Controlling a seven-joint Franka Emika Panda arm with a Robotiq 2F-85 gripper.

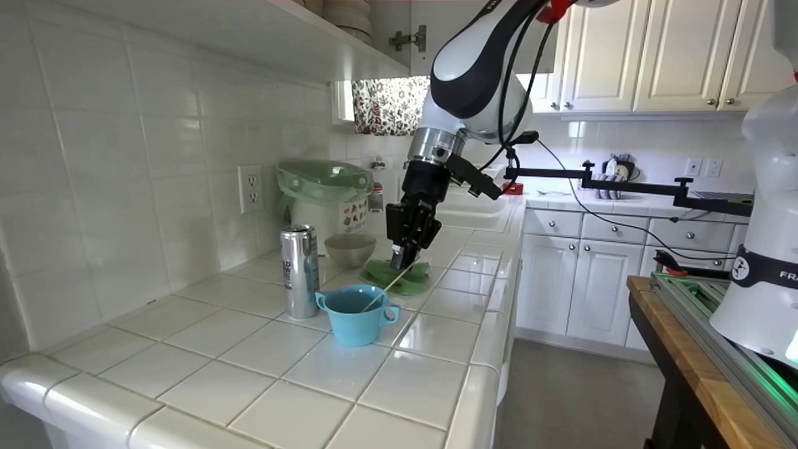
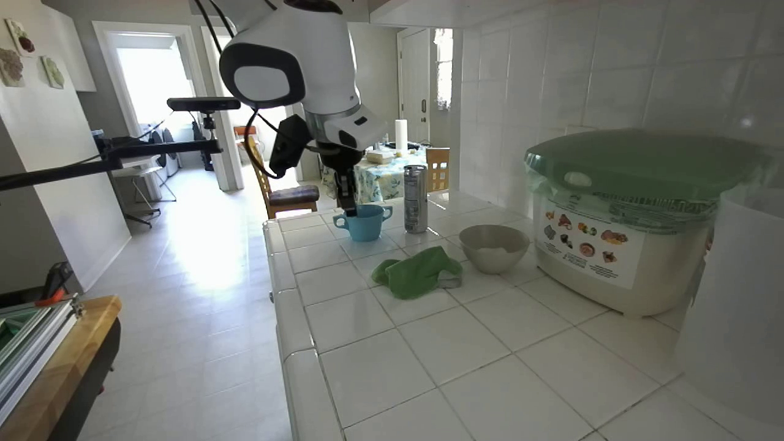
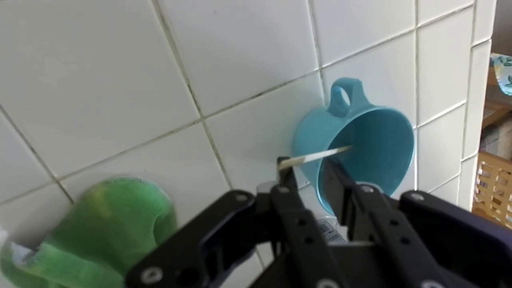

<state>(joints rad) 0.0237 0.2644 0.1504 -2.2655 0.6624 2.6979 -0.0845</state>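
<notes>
My tool [image 3: 309,172] is spread and grips nothing, and the thin stick [image 3: 318,156] slants from close by its tip down into the blue two-handled cup [image 3: 313,132].

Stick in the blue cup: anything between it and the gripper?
Nothing visible. In the wrist view, the stick has its upper end right by the open gripper; whether they touch is unclear. The silver can stands beside the blue cup, off that path.

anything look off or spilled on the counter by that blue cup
No spill or damage shows. The green cloth lies crumpled near the bowl instead of folded, and a thin stick looks askew, slanting out of the blue cup toward the tool.
</notes>
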